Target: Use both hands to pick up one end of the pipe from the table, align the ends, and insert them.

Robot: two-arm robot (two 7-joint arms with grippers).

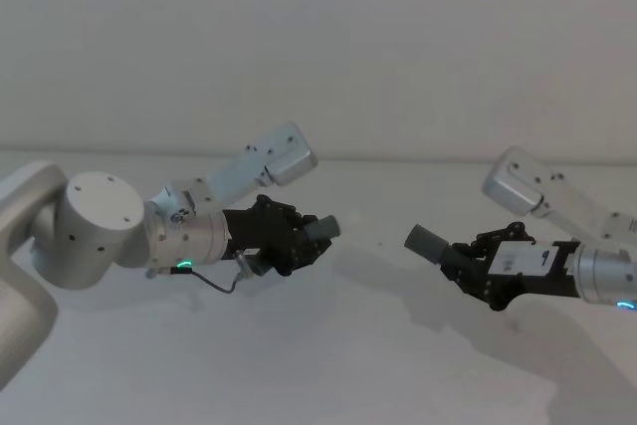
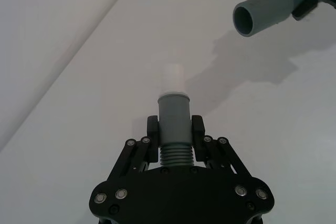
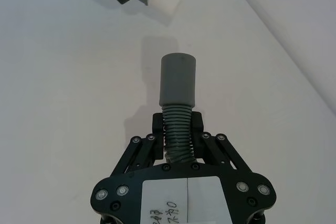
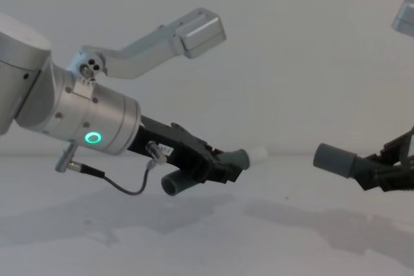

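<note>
Alignment before insertion.
Left gripper (image 2: 175, 131) (9 o'clock) gripped the elbow (image 2: 174, 109), right gripper (image 3: 177, 125) (3 o'clock) the hose (image 3: 178, 82); ends (image 1: 428, 242) faced, apart, ready to mate.

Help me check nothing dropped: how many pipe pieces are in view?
2. One pipe piece is clamped in the left end effector, white tip forward; the second pipe piece is in the right end effector. They are not joined.
</note>
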